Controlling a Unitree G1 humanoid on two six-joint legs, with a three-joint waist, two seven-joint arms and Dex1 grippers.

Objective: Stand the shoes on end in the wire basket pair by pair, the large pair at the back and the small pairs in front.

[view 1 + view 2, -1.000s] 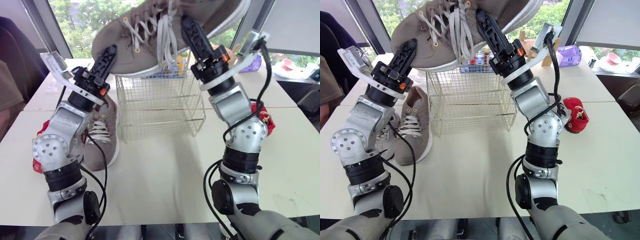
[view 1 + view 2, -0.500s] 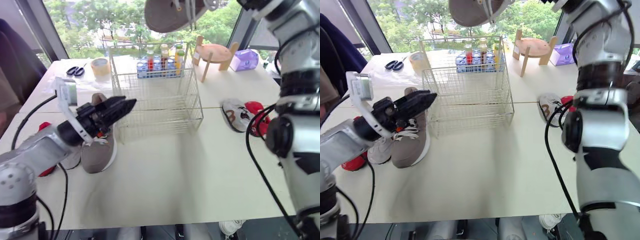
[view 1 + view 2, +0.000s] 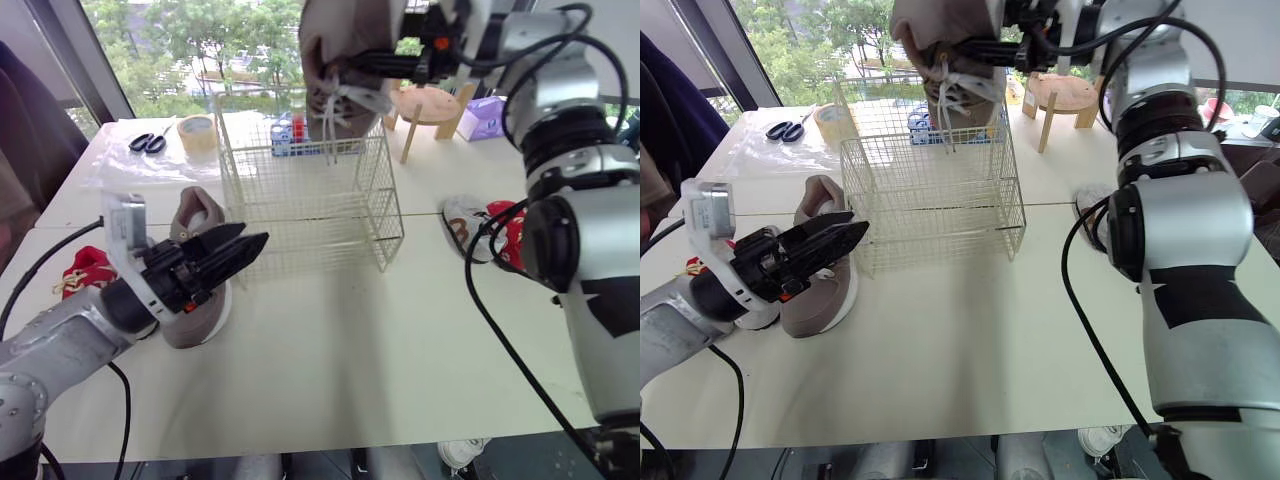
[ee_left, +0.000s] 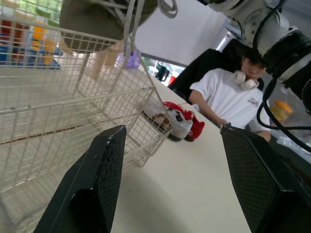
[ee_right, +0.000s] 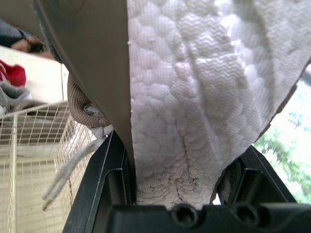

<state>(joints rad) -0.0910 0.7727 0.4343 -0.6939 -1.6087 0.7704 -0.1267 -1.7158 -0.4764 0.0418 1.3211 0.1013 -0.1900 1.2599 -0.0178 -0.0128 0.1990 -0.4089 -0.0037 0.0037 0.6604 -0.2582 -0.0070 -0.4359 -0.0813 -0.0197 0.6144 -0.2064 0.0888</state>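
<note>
1. Your right pincer [image 3: 372,66] is raised above the far side of the wire basket [image 3: 320,215], clamped on a large tan shoe [image 3: 345,40].
2. In the right wrist view, its two fingers [image 5: 104,179] press on either side of the shoe's white sole.
3. The shoe hangs roughly on end. Its lower end is about level with the basket's rear rim, and its pale laces [image 3: 330,112] dangle past that rim. You cannot tell whether the shoe touches the wire.
4. The basket stands in the middle of the tabletop [image 3: 380,340].
5. Your left pincer [image 3: 235,252] is well above the tabletop, just beside the basket's near left corner. Its fingers [image 4: 97,189] are spread well apart and hold nothing.
6. The second large tan shoe [image 3: 200,212] lies flat on the tabletop to the left of the basket, partly behind your left pincer.
7. A small red shoe [image 3: 85,268] lies further left.
8. To the right of the basket, a small white shoe [image 3: 465,222] and another small red shoe [image 3: 505,215] lie touching each other.
9. Behind the basket are scissors [image 3: 147,143], a roll of tape [image 3: 198,132] and a wooden stand [image 3: 430,105].
10. In the left wrist view, a person in a white shirt [image 4: 228,97] sits beyond the tabletop.
</note>
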